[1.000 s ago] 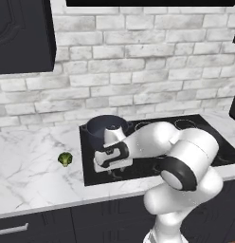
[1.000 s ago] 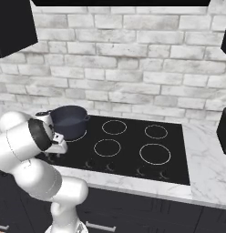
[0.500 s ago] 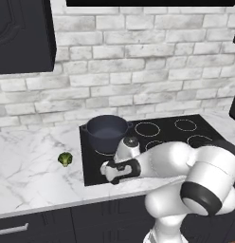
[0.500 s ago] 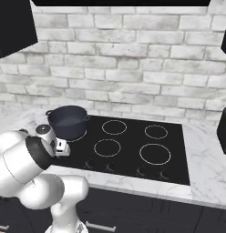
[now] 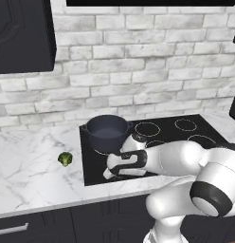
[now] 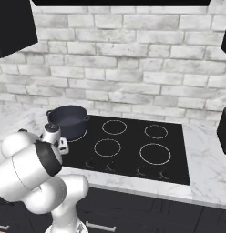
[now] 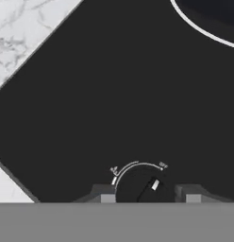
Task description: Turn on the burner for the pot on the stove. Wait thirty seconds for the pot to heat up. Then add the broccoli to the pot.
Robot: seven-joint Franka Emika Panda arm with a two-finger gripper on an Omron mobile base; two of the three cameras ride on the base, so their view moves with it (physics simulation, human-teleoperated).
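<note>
Jaws flank the knob [image 7: 145, 185], contact unclear; gripper [image 7: 150, 194] low over stove [image 7: 114, 94]; knob cut off; broccoli [image 5: 65, 159] aside on counter [image 5: 29, 166]

knob [image 7: 146, 188] half cut off below, markings unreadable.

The robot was a glossy white arm [image 5: 185, 159] of rounded segments with dark joint rings, ending in a white tool [image 5: 108, 173] with dark fingertips.
</note>
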